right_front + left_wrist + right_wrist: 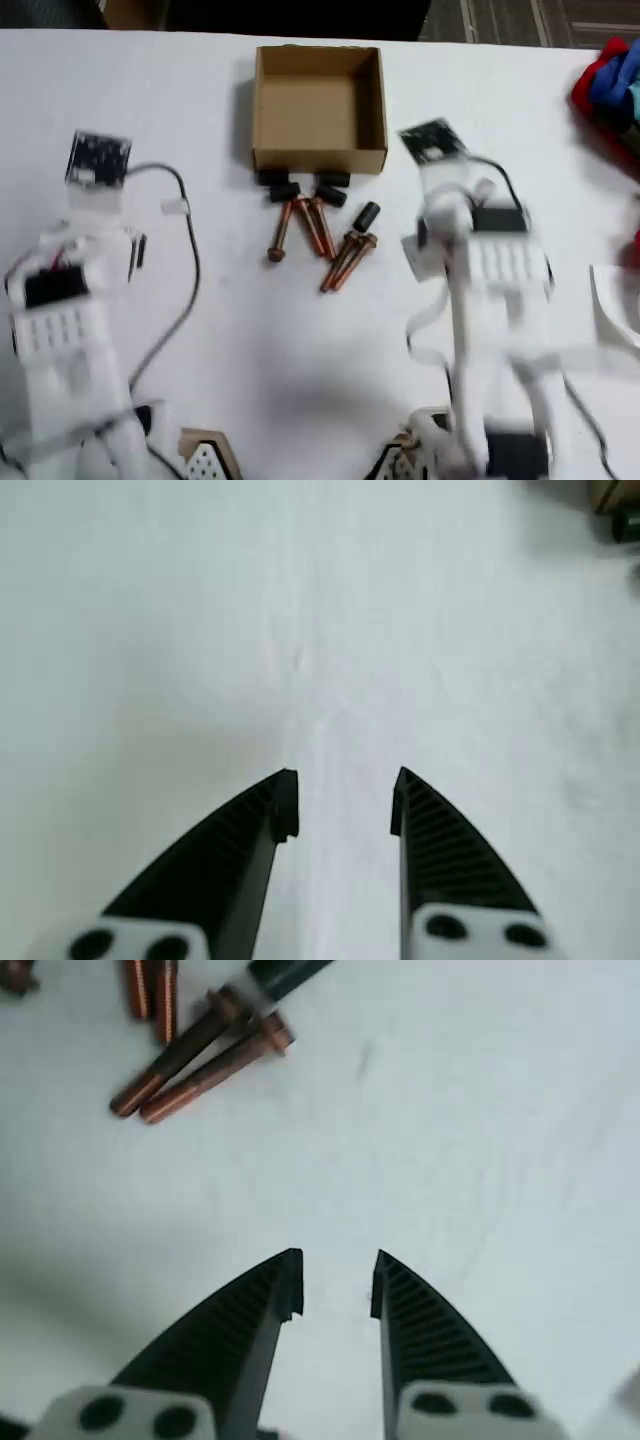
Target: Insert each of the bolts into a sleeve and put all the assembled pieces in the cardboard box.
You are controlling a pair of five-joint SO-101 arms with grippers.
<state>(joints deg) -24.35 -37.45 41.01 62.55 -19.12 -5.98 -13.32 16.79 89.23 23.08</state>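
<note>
Nearest in, the left gripper hangs over bare white desk, jaws apart. At that view's far corner there's a dark blur, too cut off to name. The right gripper has its jaws parted too. Beyond it lie two copper bolts side by side, with others clipped by the frame edge. From above, the right arm is smeared. The bolts fan out loose mid-desk. Black sleeves sit at their far ends, number unclear. Just behind stands the cardboard box, open side up.
</note>
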